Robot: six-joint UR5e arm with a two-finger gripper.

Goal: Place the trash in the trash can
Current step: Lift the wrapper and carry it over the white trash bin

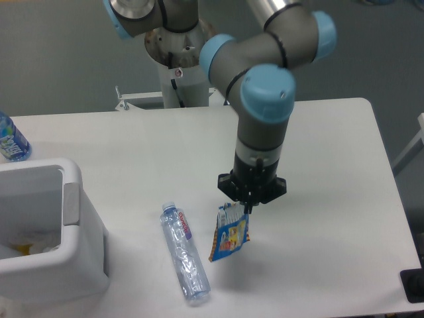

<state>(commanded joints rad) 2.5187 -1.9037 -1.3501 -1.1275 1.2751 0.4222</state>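
My gripper points down over the middle of the table and is shut on the top edge of the blue-and-yellow snack wrapper, which hangs from it well above the tabletop. The crushed clear plastic bottle with a small label lies on the table to the left of the wrapper. The white trash can stands at the left front edge, with some pale and yellow scraps inside. The silver foil wrapper is not in view.
An intact bottle with a blue label stands at the far left edge behind the trash can. The robot's base column rises at the back of the table. A dark object sits at the right front corner.
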